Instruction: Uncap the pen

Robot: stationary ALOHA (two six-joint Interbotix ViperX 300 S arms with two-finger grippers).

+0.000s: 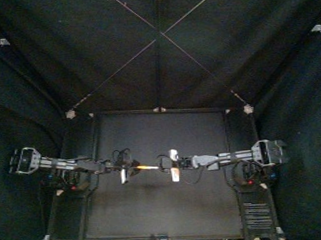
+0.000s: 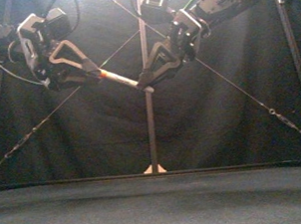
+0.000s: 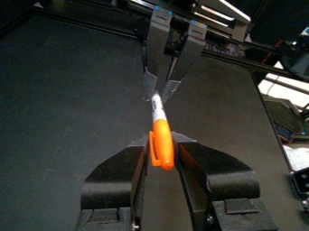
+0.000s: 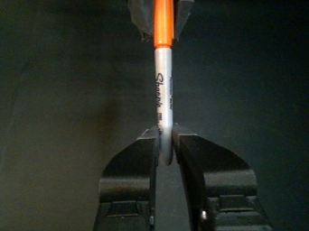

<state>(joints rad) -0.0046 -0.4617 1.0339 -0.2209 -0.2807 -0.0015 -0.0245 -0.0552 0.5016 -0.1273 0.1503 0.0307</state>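
- The pen [image 2: 118, 79] hangs in the air above the middle of the surface [image 1: 153, 207], well clear of it. It runs left to right between my two arms and, in the front view, tilts a little down toward the right.
- Its orange cap [image 3: 161, 149] is at the left end and the grey printed barrel [image 4: 164, 86] at the right. I see no gap where they meet, so I judge the cap to be on.
- The left gripper [image 3: 161, 153] is closed narrow around the cap, with the jaws pressing it from both sides.
- The right gripper [image 4: 165, 143] is clamped the same way on the barrel, near its far end from the cap.
- Both wrist views show the pen running straight away from the jaws toward the other gripper, so the two grips look well lined up.
- The step in hand is the pull. I want to draw the arms apart straight along the pen's own line, left going left and right going right, with no bending.
- I would keep both grips firm. The smooth barrel is the likelier side to slip.
- A short, steady pull should be enough, and I would stop once the cap comes free.
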